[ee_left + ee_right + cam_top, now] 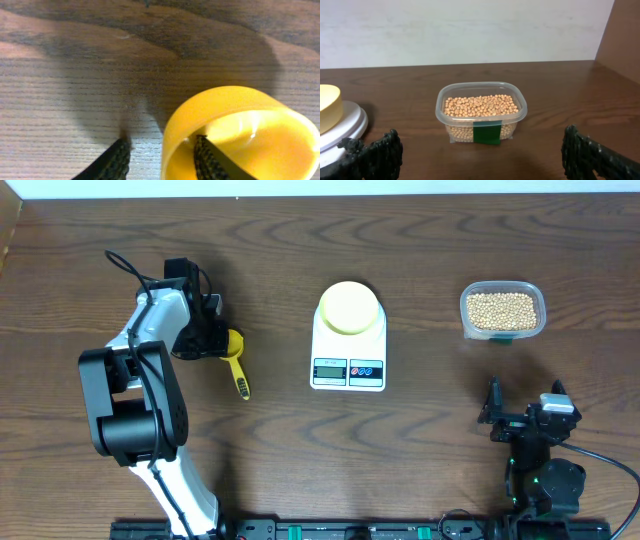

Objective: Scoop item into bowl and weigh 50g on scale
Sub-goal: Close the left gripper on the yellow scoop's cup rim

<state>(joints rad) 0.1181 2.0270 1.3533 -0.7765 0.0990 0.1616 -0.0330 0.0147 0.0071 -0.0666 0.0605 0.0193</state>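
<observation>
The pale-yellow bowl (349,307) sits empty on the white scale (348,368) at the table's middle; its edge also shows in the right wrist view (329,107), with the scale platform (350,122) below it. The tan beans (501,307) fill a clear tub (470,325) at the right, also seen in the right wrist view (481,106). A yellow scoop (234,352) lies left of the scale. My left gripper (215,330) is open and straddles the scoop cup's wall (240,120), one finger inside, one outside (160,145). My right gripper (525,398) is open and empty, near the front edge, facing the tub (481,152).
The scoop's handle (243,383) points toward the front edge. A green label (486,134) is on the tub's near side. A pale wall stands behind the table's far edge.
</observation>
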